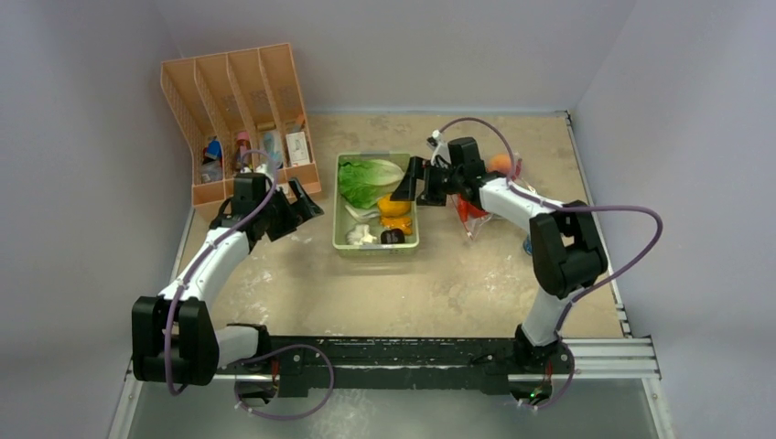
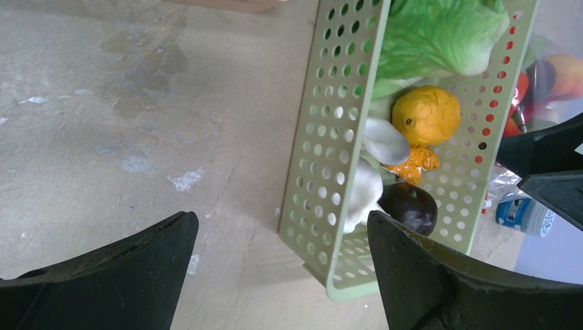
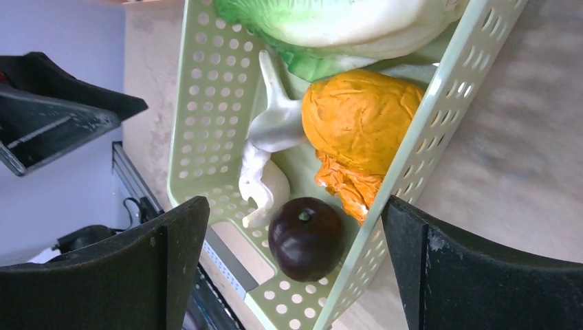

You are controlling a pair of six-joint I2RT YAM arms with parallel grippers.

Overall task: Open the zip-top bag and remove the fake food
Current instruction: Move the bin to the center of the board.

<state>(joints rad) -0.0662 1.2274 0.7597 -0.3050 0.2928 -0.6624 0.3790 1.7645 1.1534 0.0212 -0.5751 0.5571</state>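
Left wrist, right wrist views: left gripper and right gripper spread wide, holding nothing.

Even, soft overhead light; faint shadows; wrist views blurred at near edges.

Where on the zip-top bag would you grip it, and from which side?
Likely the thin clear film at the zip-top bag's near corner, from above: the food bulges its middle, and the right arm crosses over it. Its zip strip isn't discernible.
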